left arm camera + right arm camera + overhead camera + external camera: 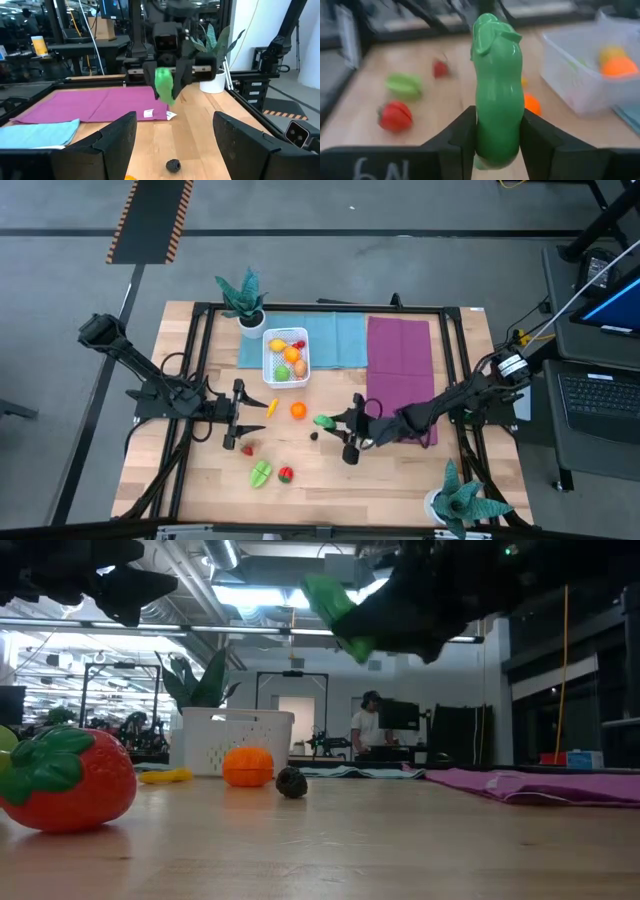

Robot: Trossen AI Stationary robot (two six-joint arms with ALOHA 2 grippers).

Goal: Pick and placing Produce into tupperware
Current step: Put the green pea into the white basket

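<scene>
we saw the right hand (497, 137) pinching a green toy pepper (496, 85), held up off the worktop (330, 480) near its middle. the left hand (237, 415) waited with fingers spread toward the left side. the white tupperware (286, 356), already holding several pieces, sat toward the far edge on a blue cloth (335, 338). an orange (298, 410) and a small dark piece (314, 434) lay between the hands.
</scene>
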